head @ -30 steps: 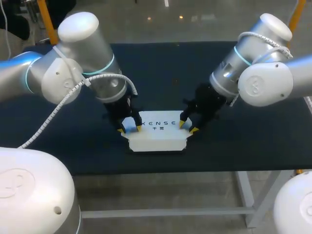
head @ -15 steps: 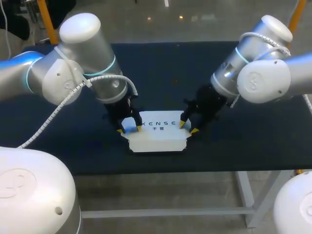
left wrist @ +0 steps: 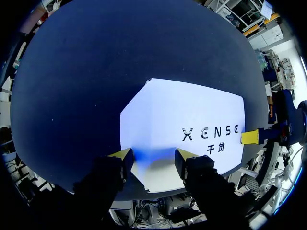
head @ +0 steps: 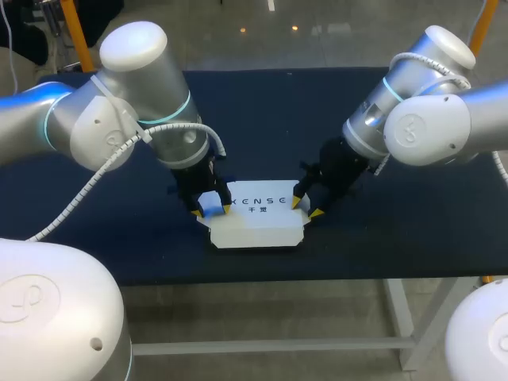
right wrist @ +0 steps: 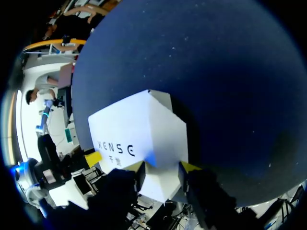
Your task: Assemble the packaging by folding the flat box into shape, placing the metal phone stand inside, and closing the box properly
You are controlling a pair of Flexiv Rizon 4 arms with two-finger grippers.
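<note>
nothing moved: one white box (head: pixel 258 226); left fingers (head: pixel 195 212) and right fingers (head: pixel 316 212) both apart at its ends.

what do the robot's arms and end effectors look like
The left arm and right arm are rounded white and silver tubes with teal joint rings, each trailing a white ribbed cable. The left end effector and right end effector are black, yellow-tipped.

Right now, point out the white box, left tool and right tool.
white box (head: pixel 258 226): head view, top panel.
left tool (left wrist: pixel 152 155): left wrist view, between its yellow tips.
right tool (right wrist: pixel 162 167): right wrist view, between its yellow tips.
</note>
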